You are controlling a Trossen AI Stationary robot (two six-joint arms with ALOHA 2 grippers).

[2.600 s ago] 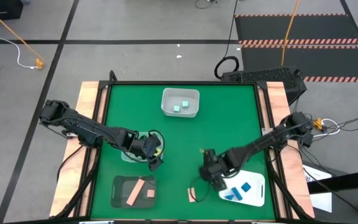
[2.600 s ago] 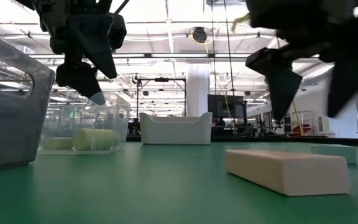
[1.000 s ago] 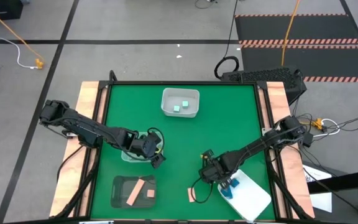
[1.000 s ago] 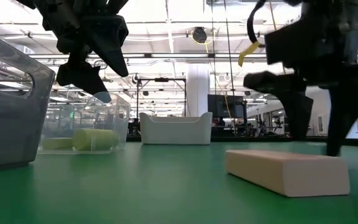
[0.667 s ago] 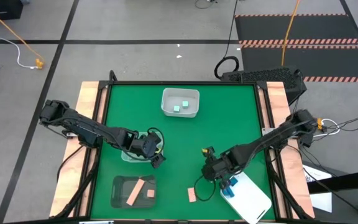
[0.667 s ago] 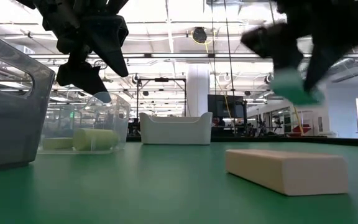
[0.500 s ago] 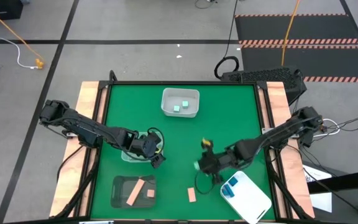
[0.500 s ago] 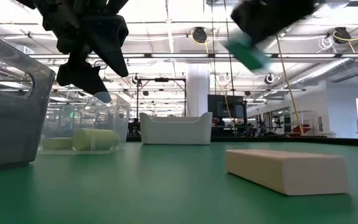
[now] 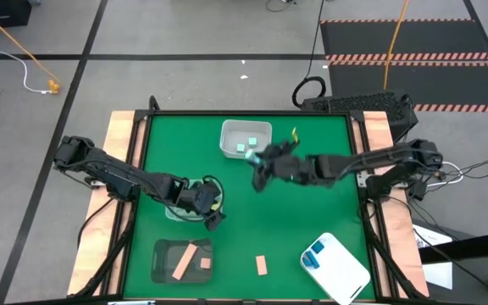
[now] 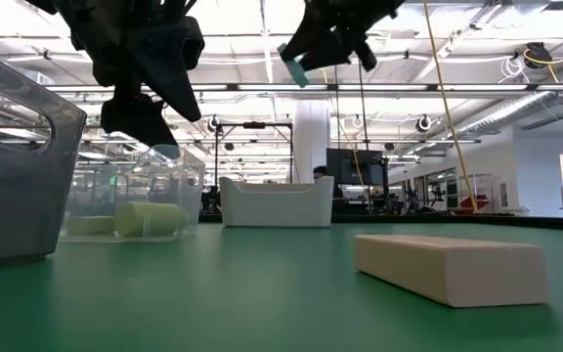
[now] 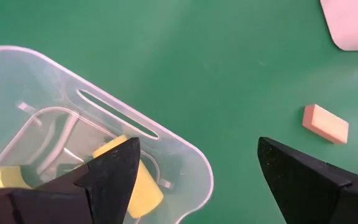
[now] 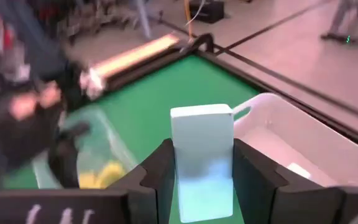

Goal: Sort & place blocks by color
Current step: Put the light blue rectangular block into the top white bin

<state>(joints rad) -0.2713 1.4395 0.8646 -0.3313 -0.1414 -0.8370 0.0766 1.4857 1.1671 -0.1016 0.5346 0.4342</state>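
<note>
Mint-green block (image 12: pixel 202 160), short bar, matte: clamped upright between the two dark fingers of the right gripper (image 12: pixel 202 186), jaws closed part-way on its flanks, its top end standing proud of the fingertips. Carried high above the green table (image 9: pixel 312 212), just beside the near rim of the white rectangular bin (image 9: pixel 246 140) at the table's far middle; in the low view it shows as a small mint shape (image 10: pixel 294 69) under the dark gripper.

White bin, contents: mint pieces (image 9: pixel 242 146) on its floor, so it reads as the mint destination.

Left gripper (image 11: pixel 194 171): jaws spread wide, nothing between them, hovering over the edge of the clear plastic tub (image 11: pixel 92 130), which holds yellow blocks (image 11: pixel 138 183).

Dark tray (image 9: pixel 182 259), near-left: tan-pink bar and cube inside.

Loose tan-pink bar (image 9: pixel 261 265): on the table, near-middle, in no container.

White flat tray (image 9: pixel 337 264), near-right: blue blocks (image 9: pixel 313 254) at one end.

Step in hand, as judged: transport of the mint block to its bin. Next move calls for carrying the block fully over the white bin's opening, lowering within the walls, then parting the fingers. The loose tan-pink bar is left to sort.
</note>
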